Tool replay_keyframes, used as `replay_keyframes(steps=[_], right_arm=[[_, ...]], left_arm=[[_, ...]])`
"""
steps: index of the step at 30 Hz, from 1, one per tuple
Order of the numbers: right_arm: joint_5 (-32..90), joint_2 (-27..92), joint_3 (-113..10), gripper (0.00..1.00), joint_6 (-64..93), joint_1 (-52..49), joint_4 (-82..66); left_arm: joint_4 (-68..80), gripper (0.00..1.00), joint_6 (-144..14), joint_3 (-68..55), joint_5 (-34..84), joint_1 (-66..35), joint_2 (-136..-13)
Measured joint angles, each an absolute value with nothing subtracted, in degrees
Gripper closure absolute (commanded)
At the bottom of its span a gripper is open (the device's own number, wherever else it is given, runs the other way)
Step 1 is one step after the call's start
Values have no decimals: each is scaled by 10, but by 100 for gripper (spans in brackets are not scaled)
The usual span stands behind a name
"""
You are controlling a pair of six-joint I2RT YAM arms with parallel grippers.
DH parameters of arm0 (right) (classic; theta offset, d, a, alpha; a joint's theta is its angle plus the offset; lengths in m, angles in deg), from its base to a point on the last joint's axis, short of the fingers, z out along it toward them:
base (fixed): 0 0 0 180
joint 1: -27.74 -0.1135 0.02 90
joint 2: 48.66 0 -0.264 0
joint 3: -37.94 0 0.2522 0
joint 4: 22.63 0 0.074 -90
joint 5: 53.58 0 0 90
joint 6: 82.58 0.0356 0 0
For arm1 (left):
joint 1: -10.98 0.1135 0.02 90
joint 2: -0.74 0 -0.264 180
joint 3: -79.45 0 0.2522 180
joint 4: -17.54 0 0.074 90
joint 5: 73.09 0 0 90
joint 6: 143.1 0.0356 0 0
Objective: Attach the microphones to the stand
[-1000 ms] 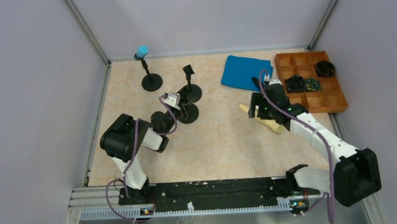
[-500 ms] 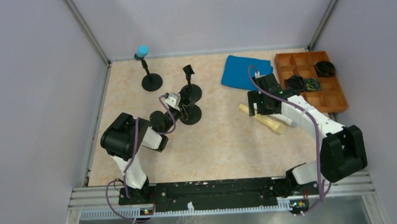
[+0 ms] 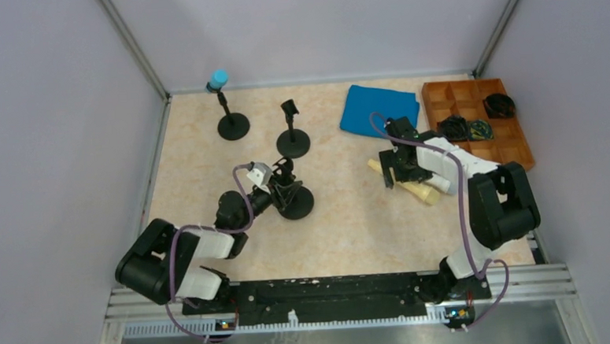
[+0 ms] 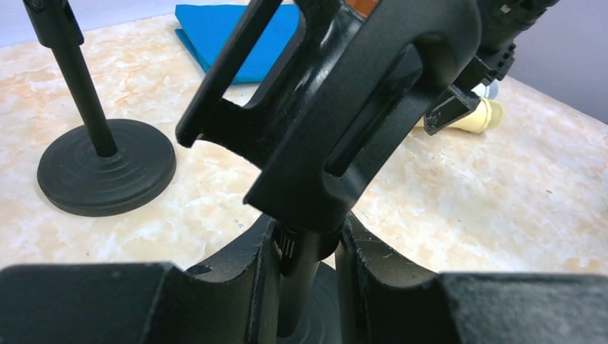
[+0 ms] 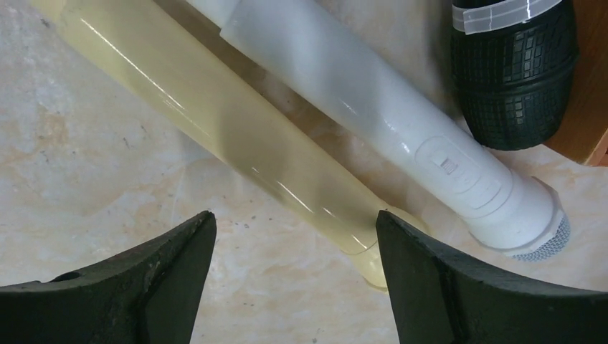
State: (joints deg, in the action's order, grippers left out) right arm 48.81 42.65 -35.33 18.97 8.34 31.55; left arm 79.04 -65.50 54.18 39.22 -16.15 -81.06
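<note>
Left of the blue cloth [image 3: 377,109] stand three black microphone stands on round bases. The far stand [image 3: 232,127] carries the light blue microphone [image 3: 218,79] upright in its clip. The middle stand [image 3: 292,143] is closer to the cloth, and the near stand [image 3: 297,202] is nearest the arms.

Four microphones appear in all. Besides the blue one, the cream microphone [image 3: 419,191] and the white microphone [image 5: 373,100] lie side by side just in front of the cloth, with the black microphone [image 5: 513,72] next to them. One orange tray [image 3: 494,156] sits right of the cloth and holds three dark items.

The table [image 3: 344,217] is beige and marbled. Plain pale grey walls [image 3: 318,29] close it in on three sides.

The left gripper [image 3: 283,182] is clenched on the near stand's post. Only the left wrist view shows its fingers [image 4: 240,287] pressing the post from both sides, below the clip. The right gripper [image 3: 396,163] hangs released, and the cream microphone's end shows between its spread fingers. Only the right wrist view shows the black microphone's mesh head, beside the white one and against the tray's edge.
</note>
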Motion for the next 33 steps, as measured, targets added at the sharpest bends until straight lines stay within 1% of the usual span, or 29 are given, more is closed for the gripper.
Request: replay_keyframes(steps=[3, 5, 7, 9, 11, 14, 15, 18, 19, 21, 23, 26, 28, 29, 30, 31, 33], right_arm=[[497, 439, -359, 31, 180, 88, 312], [495, 445, -360, 34, 177, 88, 310], [479, 457, -360, 42, 176, 89, 310], [449, 473, -359, 53, 177, 89, 310], [431, 480, -359, 67, 174, 89, 311], [382, 480, -359, 84, 182, 87, 307], [371, 480, -359, 88, 186, 85, 305], [342, 480, -359, 96, 215, 69, 289], [332, 480, -358, 96, 230, 57, 279], [310, 480, -358, 93, 265, 24, 252], [285, 479, -347, 91, 312, -10, 202], [239, 468, -298, 92, 406, -48, 99], [214, 459, -265, 93, 464, -56, 46], [205, 455, -247, 91, 493, -56, 16], [201, 452, -230, 85, 519, -55, -12], [198, 449, -214, 77, 543, -55, -38], [193, 447, -187, 66, 588, -55, -85]], left_arm=[[735, 100, -650, 544, 392, -165, -758], [709, 100, -648, 544, 391, -166, -736], [683, 100, -645, 544, 390, -167, -719], [662, 100, -641, 544, 390, -168, -710], [646, 100, -639, 544, 390, -169, -705], [626, 100, -636, 544, 389, -169, -698], [621, 100, -636, 544, 389, -169, -696], [615, 100, -634, 545, 390, -169, -690], [615, 100, -634, 547, 389, -169, -689], [614, 100, -634, 548, 389, -170, -688], [611, 100, -634, 549, 389, -170, -688], [606, 100, -634, 549, 388, -170, -688], [603, 100, -633, 549, 388, -172, -687], [601, 100, -632, 549, 388, -173, -686], [600, 100, -632, 549, 388, -174, -685], [599, 100, -631, 549, 388, -175, -685], [598, 100, -629, 549, 387, -178, -684]])
